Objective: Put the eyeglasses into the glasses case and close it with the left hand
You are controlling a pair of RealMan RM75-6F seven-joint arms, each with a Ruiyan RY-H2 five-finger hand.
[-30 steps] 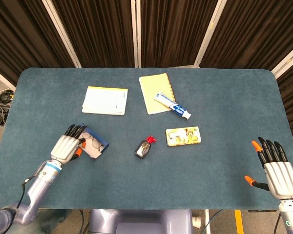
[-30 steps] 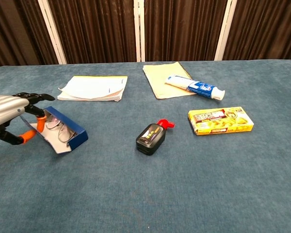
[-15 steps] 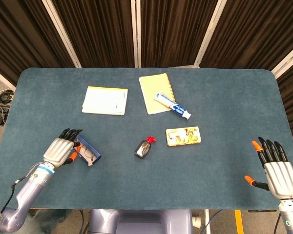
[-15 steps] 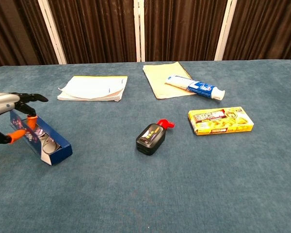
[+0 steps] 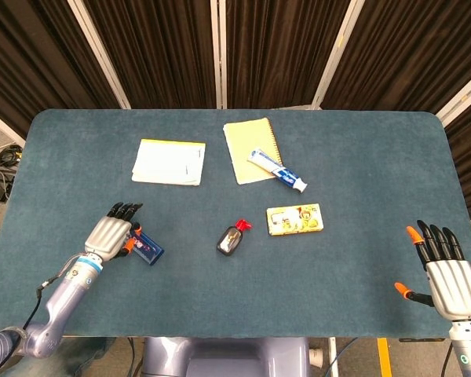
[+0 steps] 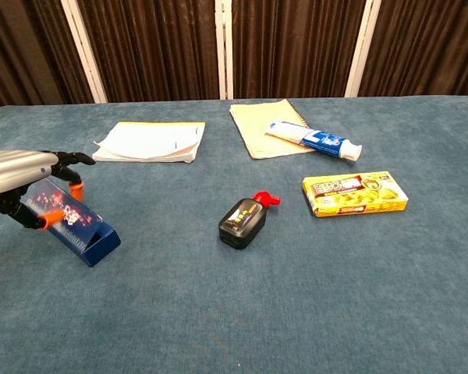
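Note:
The blue glasses case (image 5: 147,250) lies near the table's left front, its patterned lid (image 6: 70,218) down, so the eyeglasses are hidden from view. My left hand (image 5: 110,234) sits at the case's left end. In the chest view the left hand (image 6: 19,175) has its fingers (image 6: 72,160) over the top of the lid and its orange-tipped thumb (image 6: 51,216) against the near side, pressing the lid down. My right hand (image 5: 447,275) is held above the front right edge, fingers spread, holding nothing.
A black ink bottle (image 5: 232,237) with a red cap stands right of the case. A yellow box (image 5: 294,219), a toothpaste tube (image 5: 277,171) on a yellow notebook (image 5: 247,149), and a white booklet (image 5: 169,162) lie farther back on the blue table (image 5: 361,157).
The case was open with the eyeglasses showing; my left hand has pushed the lid down and the case now looks nearly closed. The right hand has not moved.

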